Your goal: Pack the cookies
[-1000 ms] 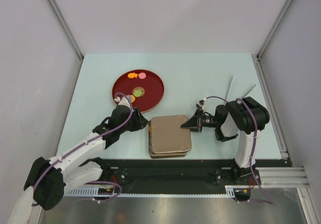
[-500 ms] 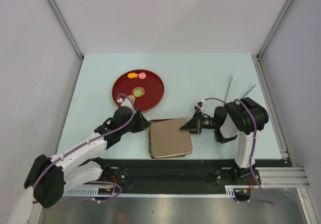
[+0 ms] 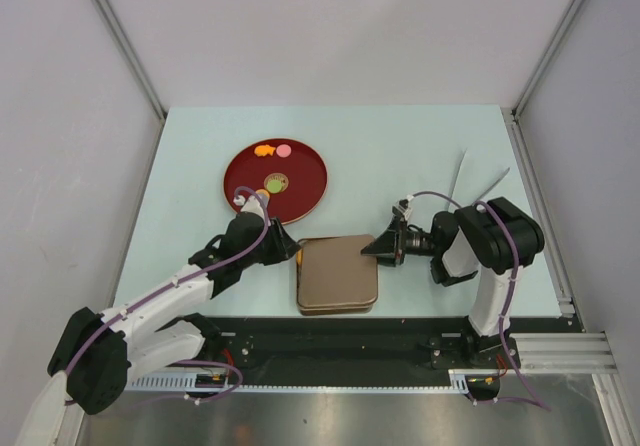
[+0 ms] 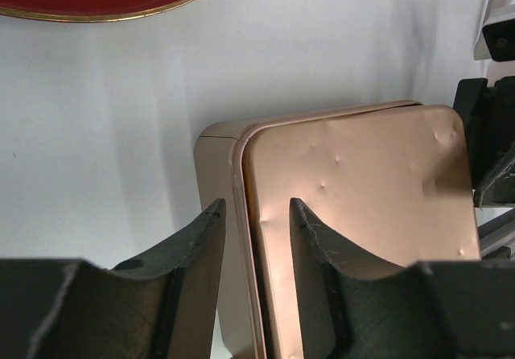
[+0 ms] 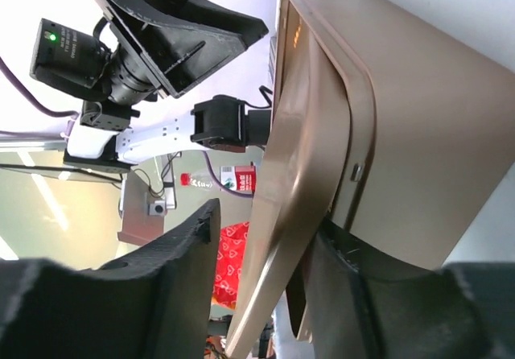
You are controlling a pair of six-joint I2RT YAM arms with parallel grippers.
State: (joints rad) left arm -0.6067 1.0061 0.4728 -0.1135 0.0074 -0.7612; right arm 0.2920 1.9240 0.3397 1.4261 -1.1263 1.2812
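Observation:
Cookies lie on a red plate [image 3: 305, 166]: an orange one [image 3: 263, 150], a pink one [image 3: 284, 150], a green one [image 3: 274, 181], and an orange one [image 3: 262, 197] partly behind my left arm. A gold tin [image 3: 337, 274] sits at the near edge, its lid [image 4: 354, 182] resting slightly offset on the base [image 4: 213, 158]. My left gripper [image 3: 291, 251] [image 4: 253, 206] is open, jaws straddling the lid's left rim. My right gripper [image 3: 372, 250] [image 5: 265, 222] is open around the lid's [image 5: 302, 134] raised right edge, which leans on one finger above the base [image 5: 426, 117].
Two thin silvery sticks [image 3: 458, 174] [image 3: 494, 181] lie at the back right of the pale table. The plate's rim [image 4: 121, 11] is just beyond the tin. Grey walls enclose the table on three sides.
The lid sat wide to the right, turned askew half a second ago, and now lies nearer square on the tin. Both grippers stayed at its edges.

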